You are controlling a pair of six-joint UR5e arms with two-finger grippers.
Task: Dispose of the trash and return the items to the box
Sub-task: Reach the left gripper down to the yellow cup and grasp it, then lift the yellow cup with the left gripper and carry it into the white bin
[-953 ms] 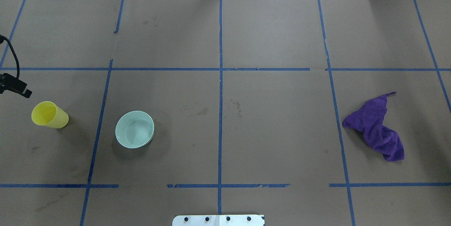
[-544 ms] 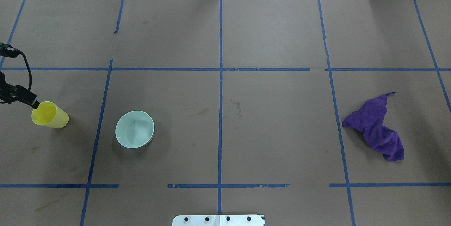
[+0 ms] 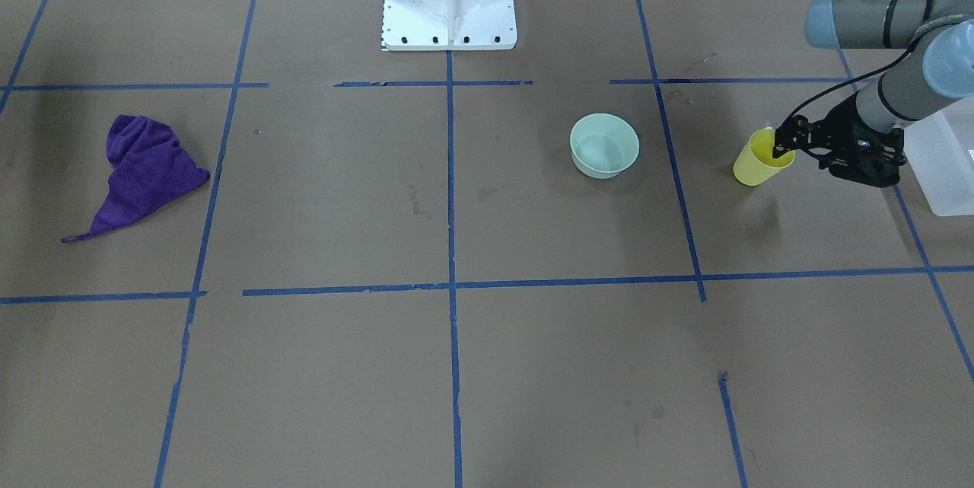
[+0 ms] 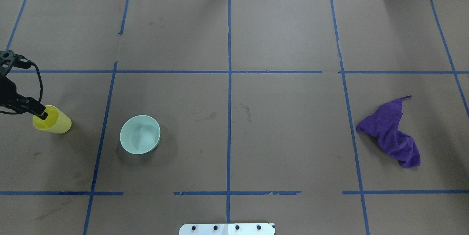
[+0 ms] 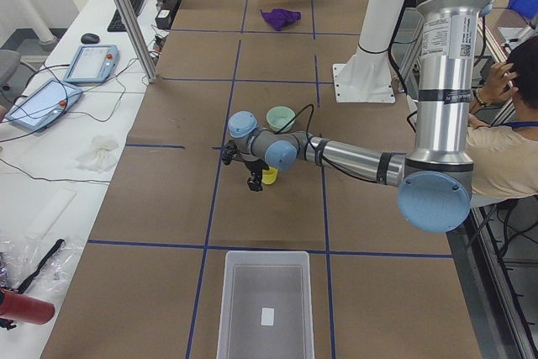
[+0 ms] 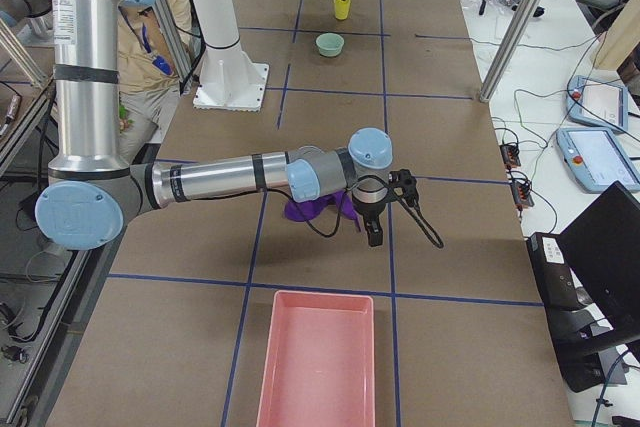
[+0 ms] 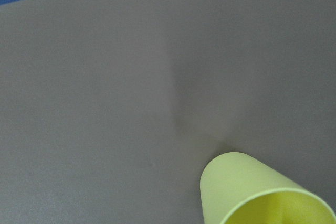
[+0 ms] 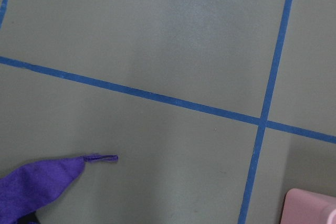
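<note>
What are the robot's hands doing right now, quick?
Left hand: open, dipping into the yellow cup, not gripping it yet.
Right hand: hovering by the purple cloth; whether open or closed cannot be told.

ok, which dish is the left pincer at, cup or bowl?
The yellow cup: the left pincer has its tip right at the cup's rim. The green bowl sits well apart from it, nearer the table's middle.

I saw the tabletop [image 4: 285, 37] covered in matt brown paper, lined with blue tape [image 4: 229, 117]. The cup [image 4: 55, 122] looked like smooth yellow plastic and the bowl [image 4: 140, 134] like faintly glossy mint plastic. The cloth [image 4: 390, 134] was fuzzy purple fabric, the box [image 5: 252, 292] frosted translucent plastic.
</note>
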